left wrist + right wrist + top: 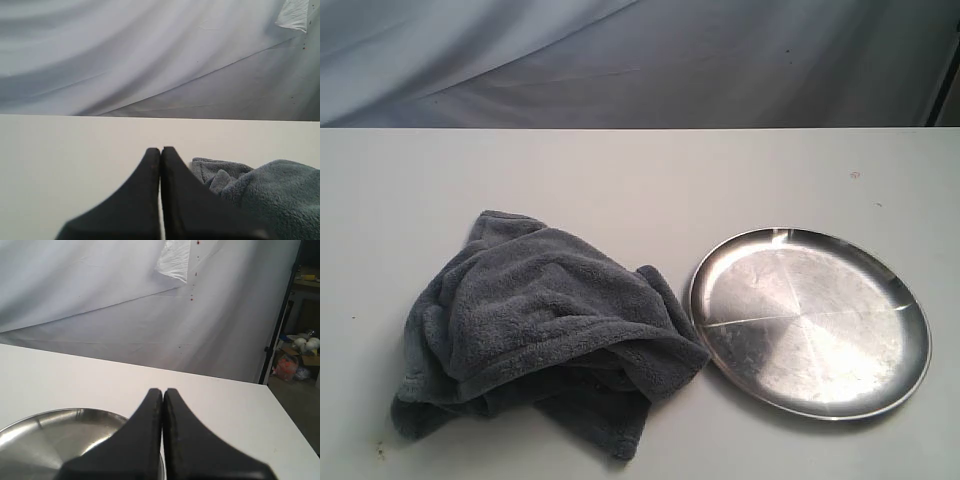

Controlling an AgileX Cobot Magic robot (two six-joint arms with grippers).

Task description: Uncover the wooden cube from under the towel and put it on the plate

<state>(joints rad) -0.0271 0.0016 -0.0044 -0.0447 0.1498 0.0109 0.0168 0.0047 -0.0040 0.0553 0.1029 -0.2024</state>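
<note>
Both the left pincer (160, 150) and the right pincer (163, 391) are closed tight on nothing, while the dark grey towel (545, 320) lies heaped on the white desk (620, 170), one corner at the steel plate's (810, 320) rim, the wooden cube out of sight.

Soft, diffuse, fairly bright light over the white table (620, 170), with weak shadows. Leaves only a faint dark fringe under the towel (540, 320) and along the near rim of the plate (810, 330). Glares in white streaks on that metal, brightest at its far rim. Blurs the left gripper (160, 152) and right gripper (163, 392), out of focus close to the lenses
</note>
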